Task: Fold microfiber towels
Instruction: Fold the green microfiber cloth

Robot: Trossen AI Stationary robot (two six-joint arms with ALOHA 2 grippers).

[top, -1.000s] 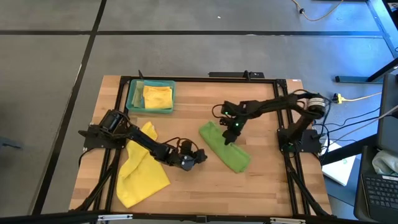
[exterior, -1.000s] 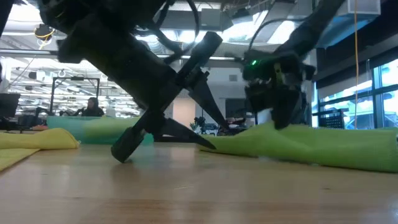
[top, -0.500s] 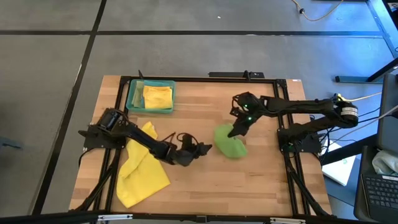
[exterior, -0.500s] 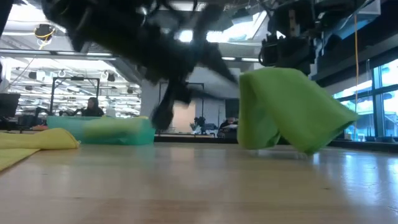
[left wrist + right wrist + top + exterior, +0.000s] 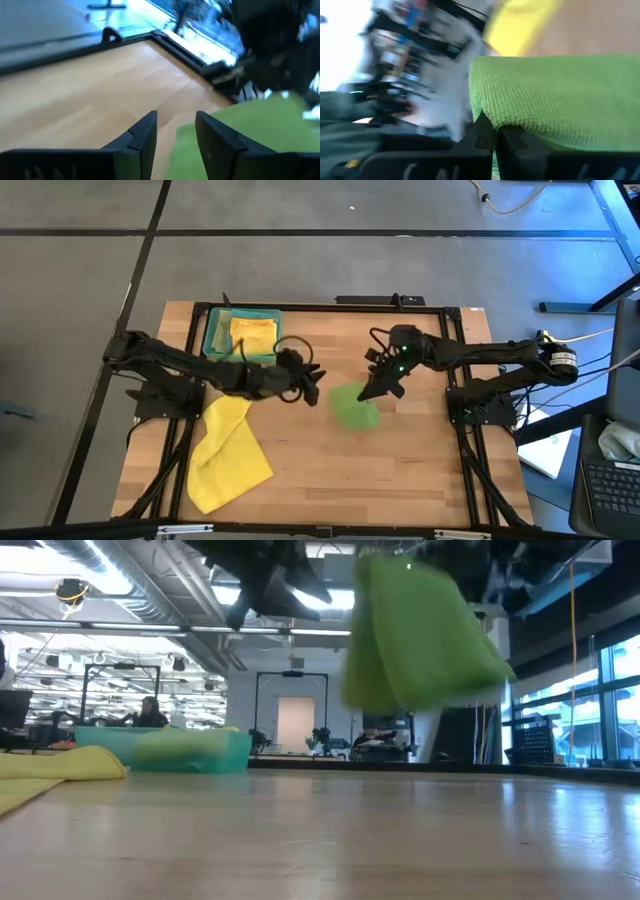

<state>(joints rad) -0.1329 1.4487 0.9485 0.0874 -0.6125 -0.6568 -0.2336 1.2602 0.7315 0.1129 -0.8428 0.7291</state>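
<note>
- While the right gripper [image 5: 376,388] hangs over the middle of the table [image 5: 420,470], its fingers [image 5: 482,135] are clamped together on the top edge of the bright green towel [image 5: 354,407].
- In the low view this green towel [image 5: 415,635] hangs folded in the air, clear above the wooden surface, and nothing touches its lower end.
- The left gripper [image 5: 312,379] is also raised, just beside the green towel on the side of the tray, and its fingers [image 5: 142,137] stand a little apart with nothing between them.
- In the left wrist view the green cloth [image 5: 250,130] shows just behind these fingers, but I cannot tell if it touches them.
- One yellow towel [image 5: 228,448] lies spread and partly crumpled on the left part of the table, near the front edge, under the left arm.
- A second yellow towel [image 5: 253,336] lies folded inside the teal tray [image 5: 214,338], which stands at the far left corner of the table.
- In the low view the tray [image 5: 165,750] shows at the left, with the flat yellow towel [image 5: 60,765] in front of it.
- A person [image 5: 150,712] sits far behind in the room, well apart from the table.
</note>
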